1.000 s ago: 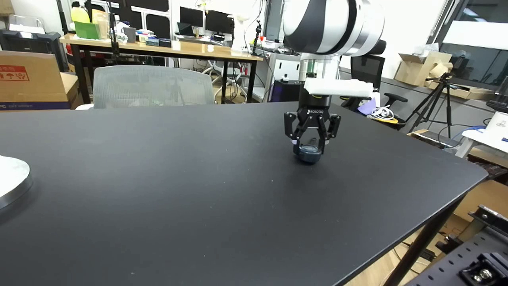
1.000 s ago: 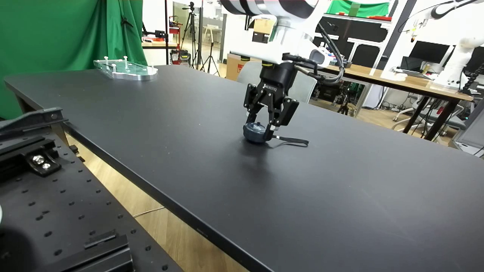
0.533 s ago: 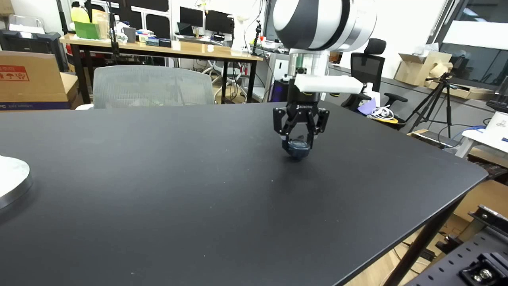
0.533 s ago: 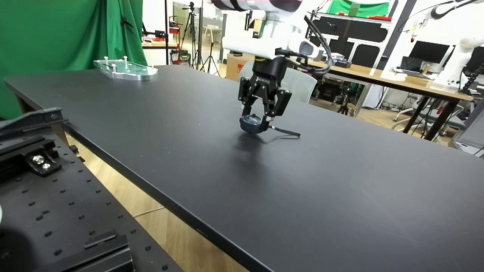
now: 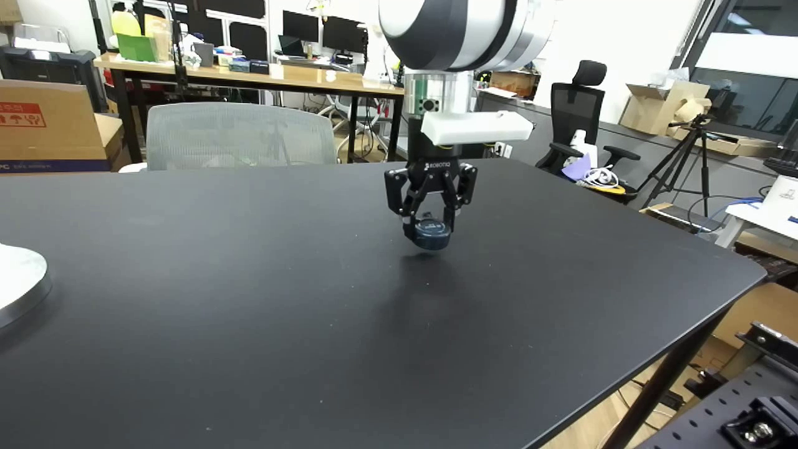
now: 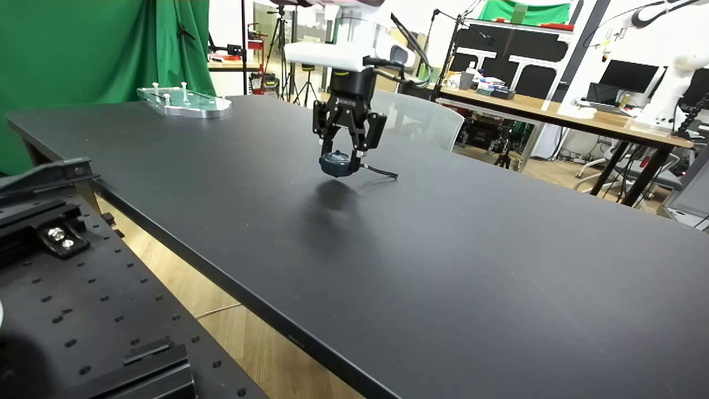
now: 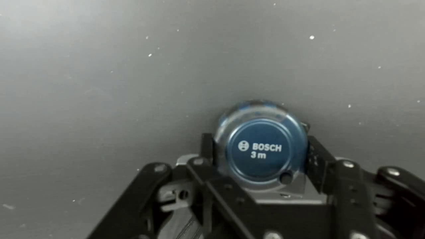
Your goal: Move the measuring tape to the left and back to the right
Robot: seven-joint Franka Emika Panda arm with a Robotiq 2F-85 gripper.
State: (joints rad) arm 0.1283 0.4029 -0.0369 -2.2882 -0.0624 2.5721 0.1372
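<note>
Two dark fingers of the gripper pinch the measuring tape in an exterior view, set against its nine and three o'clock sides; the tape hangs just over the black table, round face up, with a soft shadow below it at six; the arm rises from the gripper towards twelve, a white block jutting from its wrist towards three; as seen from the tape, a grey mesh chair stands beyond the table at ten, a black office chair between one and two, and a tripod between two and three.

In an exterior view, a dark strap trails from the tape between three and four o'clock; the shadow lies apart from the case, at six, so the tape is clear of the table; a clear plate with upright pegs sits on the table near ten, a green curtain behind it; a perforated black board fills the eight o'clock side.

In the wrist view, the fingers reach in from six o'clock, touching the case at nine and about three; its blue face reads BOSCH and 3 m; a dark round spot shows near five; the small dark tip at two is blurred, and I cannot fairly say what it is; pale specks dot the table around.
</note>
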